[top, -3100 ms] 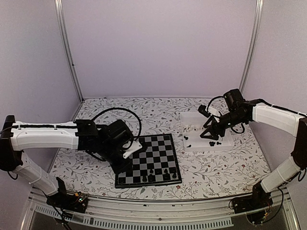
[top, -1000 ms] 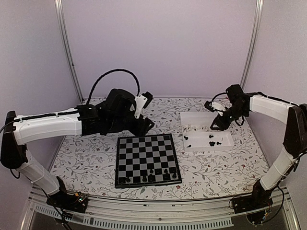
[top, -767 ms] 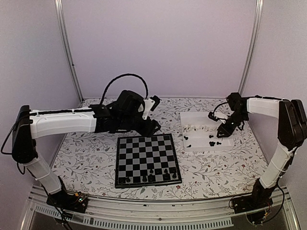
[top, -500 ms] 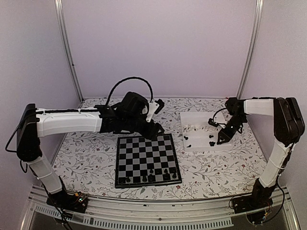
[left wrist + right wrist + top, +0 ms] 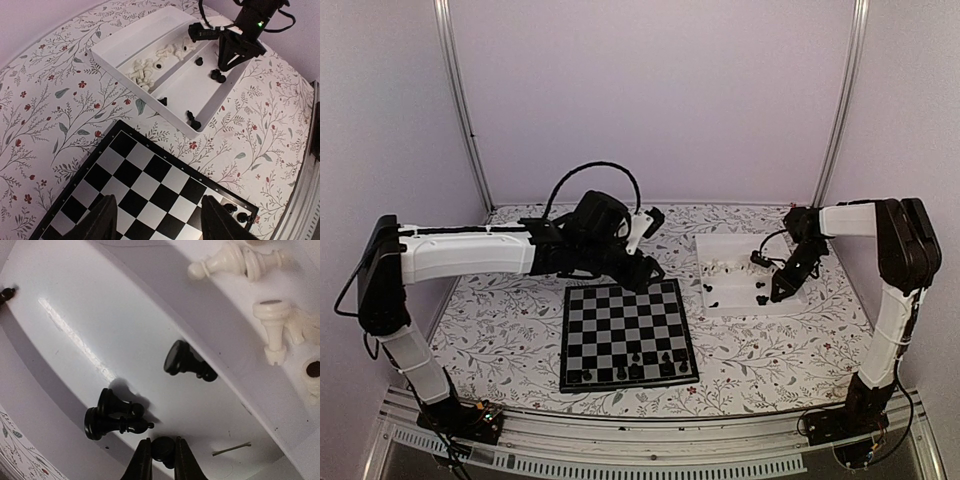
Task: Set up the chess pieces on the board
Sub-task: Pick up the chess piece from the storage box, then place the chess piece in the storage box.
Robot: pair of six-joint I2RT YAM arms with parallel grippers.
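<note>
The board [image 5: 628, 335] lies in the middle of the table, with a few black chess pieces [image 5: 650, 362] standing in its near rows. My right gripper [image 5: 163, 456] reaches down into the white tray [image 5: 740, 298] and is shut on a small black chess piece [image 5: 163, 446] at the tray floor. Two more black pieces [image 5: 112, 415] lie side by side just to its left, and another [image 5: 187, 362] lies beyond. My left gripper [image 5: 160, 220] hovers open and holds nothing above the board's far edge [image 5: 145, 195].
White pieces [image 5: 240, 260] lie in the tray's other compartment, behind a divider. In the left wrist view the tray wall [image 5: 145, 97] sits just past the board's corner. Floral tablecloth surrounds both. Enclosure walls and metal posts [image 5: 460, 110] ring the table.
My right gripper dropped into the tray and closed on a black piece. My left arm rose off the board's left side and swung to its far edge.
</note>
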